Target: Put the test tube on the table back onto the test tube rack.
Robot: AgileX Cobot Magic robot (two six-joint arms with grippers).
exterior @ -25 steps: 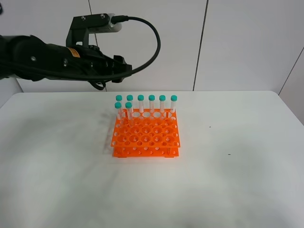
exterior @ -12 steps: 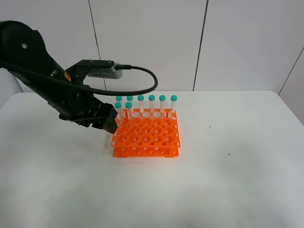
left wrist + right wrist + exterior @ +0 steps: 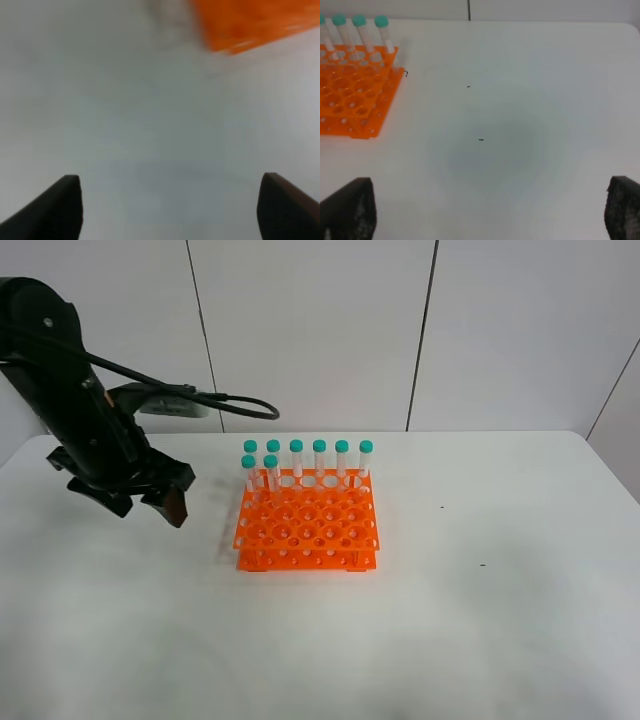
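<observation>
Black and spread wide, my left tool (image 3: 140,502) hung empty above the white bench (image 3: 480,620), off to the left of the orange test tube rack (image 3: 308,532), gripping nothing. My right tool (image 3: 485,220) also stood open and empty, well apart from the rack's other side. Six green-capped tubes stood upright along the rack's far end and two in the second row; one of those two I judged the returned one, since none lay loose on the bench
</observation>
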